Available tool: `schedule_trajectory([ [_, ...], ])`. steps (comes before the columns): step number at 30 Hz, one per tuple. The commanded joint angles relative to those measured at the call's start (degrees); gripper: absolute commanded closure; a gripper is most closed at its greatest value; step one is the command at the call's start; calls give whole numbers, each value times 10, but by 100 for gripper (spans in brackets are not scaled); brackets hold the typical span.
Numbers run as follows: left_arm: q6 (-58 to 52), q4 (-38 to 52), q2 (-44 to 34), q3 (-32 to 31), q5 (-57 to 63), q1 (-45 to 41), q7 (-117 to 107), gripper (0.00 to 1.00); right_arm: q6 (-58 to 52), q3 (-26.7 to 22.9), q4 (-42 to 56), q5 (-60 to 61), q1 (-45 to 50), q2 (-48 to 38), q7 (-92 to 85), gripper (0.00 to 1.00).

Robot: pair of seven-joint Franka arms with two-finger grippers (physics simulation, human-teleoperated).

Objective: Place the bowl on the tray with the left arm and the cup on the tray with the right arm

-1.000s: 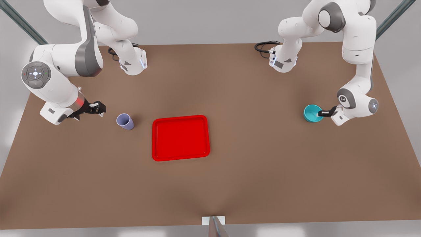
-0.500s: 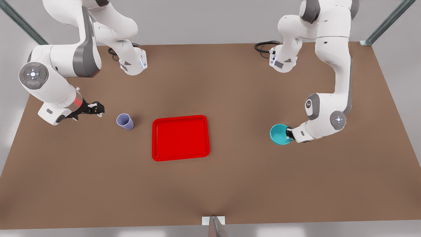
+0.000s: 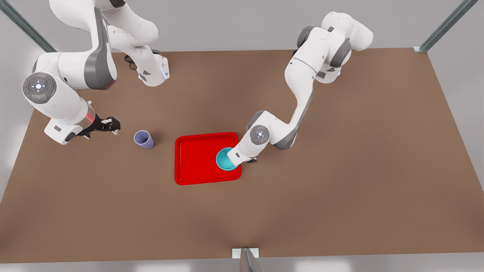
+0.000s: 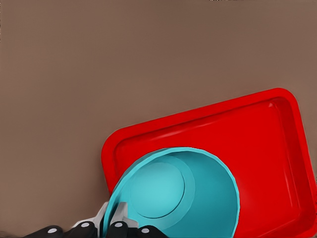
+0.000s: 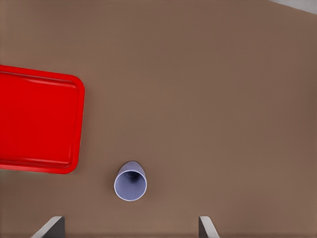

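Observation:
The teal bowl (image 3: 225, 159) hangs over the red tray (image 3: 207, 134) at the corner near the front view's right. My left gripper (image 3: 235, 161) is shut on the bowl's rim. In the left wrist view the fingers (image 4: 118, 224) pinch the wall of the bowl (image 4: 178, 193) above the tray (image 4: 277, 134). Whether the bowl touches the tray I cannot tell. The lavender cup (image 3: 143, 139) stands upright on the table, to the front view's left of the tray. My right gripper (image 3: 113, 124) is open, a short way farther left of the cup and apart from it. The right wrist view has the cup (image 5: 131, 182) ahead of the open gripper (image 5: 130, 229), with the tray (image 5: 34, 119) beyond.
The brown table (image 3: 340, 189) stretches wide around the tray. Both arm bases (image 3: 153, 73) stand at the far edge with black cables beside them. A small white bracket (image 3: 245, 254) sits at the near edge.
My left arm has swung the bowl from the front view's right side of the table over to the tray. The right arm has barely shifted beside the cup.

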Motion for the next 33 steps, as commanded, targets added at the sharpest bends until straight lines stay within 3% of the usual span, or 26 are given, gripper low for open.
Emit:
schedule_trajectory([
  [1,16,-1,1,-2,-3,-2,-406,79,0,0,0,0,0,-1,-3,0],
  [3,16,-2,5,-12,-2,-1,-405,79,0,0,0,0,0,1,-3,0],
  [5,16,-2,11,-14,-2,-5,-403,72,0,0,0,0,0,1,-3,0],
  [6,16,-2,13,-14,-1,-6,-400,0,0,0,0,0,0,1,-3,0],
  [10,5,-10,8,-13,4,-5,-395,0,0,0,0,0,0,1,-3,0],
  [12,-238,-16,-120,19,30,43,-303,0,0,0,0,0,0,1,-3,0],
  [14,-424,6,-223,168,42,46,-111,0,-4,0,-4,0,2,2,-2,0],
  [15,-518,38,-224,262,42,45,82,0,-11,0,-23,9,8,8,5,0],
  [16,-549,53,-224,301,42,44,154,0,-2,0,-43,14,16,17,12,0],
  [17,-553,53,-259,287,44,78,159,0,8,0,-51,14,29,32,60,0],
  [18,-546,23,-291,81,76,242,162,0,43,0,-78,16,33,32,85,0],
  [19,-495,-61,-345,-38,144,323,169,0,75,0,-103,26,32,32,103,0],
  [21,-497,-105,-417,-10,144,320,181,0,136,-1,-181,25,28,24,100,0],
  [23,-555,-104,-411,-9,143,319,177,0,211,-14,-240,25,23,23,89,0],
  [33,-555,-103,-403,-7,124,322,181,0,487,-77,-452,24,28,-14,1,0],
])
